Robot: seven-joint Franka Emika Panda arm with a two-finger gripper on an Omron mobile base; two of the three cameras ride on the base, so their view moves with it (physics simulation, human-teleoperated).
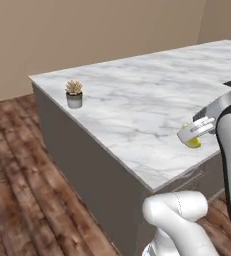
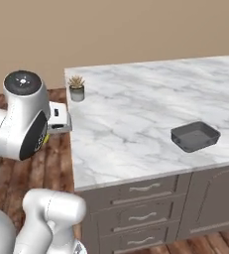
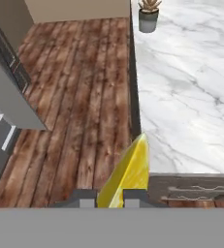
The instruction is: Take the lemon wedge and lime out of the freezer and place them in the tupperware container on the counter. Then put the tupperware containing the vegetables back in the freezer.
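claw [image 3: 110, 195]: clamped on the lemon wedge, one dark tip to each side of it.
lemon wedge [image 3: 128, 175]: one; a bright yellow sliver standing up between the tips, held by its base so the pointed end leads. In the left base view it shows as a yellow spot [image 1: 193, 143] under the hand.
carrying height: the wedge is held above the near front corner of the table [image 3: 191, 97], over the wooden floor [image 3: 79, 97] beside it, most likely so it can clear the edge on its way to the tub.
tupperware container [image 2: 196, 136]: one; dark grey, sitting open on the table near its front edge, well apart from the claw; nothing visible in it.
potted succulent [image 2: 77, 88]: one; at the table's far left corner, away from the tub.
table drawers [image 2: 144, 202]: three under the front edge, each with a curved metal handle.
step in hand, as a judgement: ferrying the wedge to the tub; the lime is yet to come.
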